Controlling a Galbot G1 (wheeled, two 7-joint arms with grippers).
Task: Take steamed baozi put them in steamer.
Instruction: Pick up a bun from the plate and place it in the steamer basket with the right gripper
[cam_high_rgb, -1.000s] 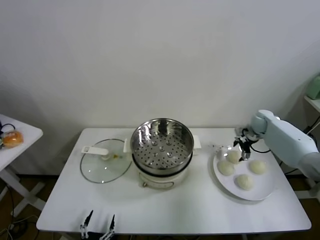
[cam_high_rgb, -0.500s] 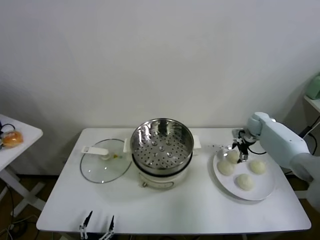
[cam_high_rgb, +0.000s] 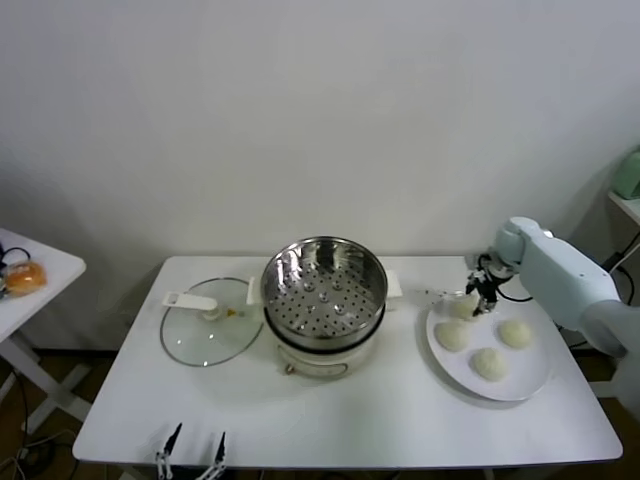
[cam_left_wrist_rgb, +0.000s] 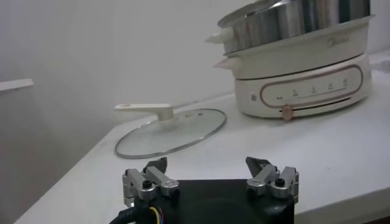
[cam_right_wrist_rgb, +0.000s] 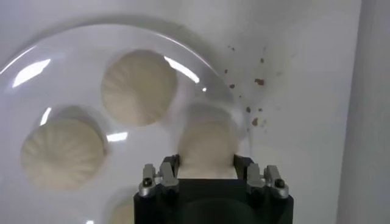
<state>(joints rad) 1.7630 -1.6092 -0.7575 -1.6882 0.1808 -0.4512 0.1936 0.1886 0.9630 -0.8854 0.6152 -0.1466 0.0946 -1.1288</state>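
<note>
My right gripper (cam_high_rgb: 480, 296) is shut on one cream-white baozi (cam_right_wrist_rgb: 206, 143) at the far left edge of the white plate (cam_high_rgb: 530, 385). In the right wrist view the fingers (cam_right_wrist_rgb: 170, 164) press both sides of it, just above the plate (cam_right_wrist_rgb: 36, 67). Three more baozi lie on the plate (cam_high_rgb: 452, 335) (cam_high_rgb: 515, 333) (cam_high_rgb: 489, 363). The steel steamer (cam_high_rgb: 324, 290) stands open at the table's middle, its perforated tray bare. It also shows in the left wrist view (cam_left_wrist_rgb: 304, 61). My left gripper (cam_high_rgb: 190, 462) is open and empty at the table's front edge.
A flat glass lid (cam_high_rgb: 205, 335) lies left of the steamer and shows in the left wrist view (cam_left_wrist_rgb: 170, 131). An orange bun-like thing (cam_high_rgb: 24, 277) sits on a side table at far left. Small crumbs (cam_right_wrist_rgb: 256, 79) dot the table beside the plate.
My right gripper has closed on the far-left baozi and risen slightly with it, drifting a little left. The left arm has not moved.
</note>
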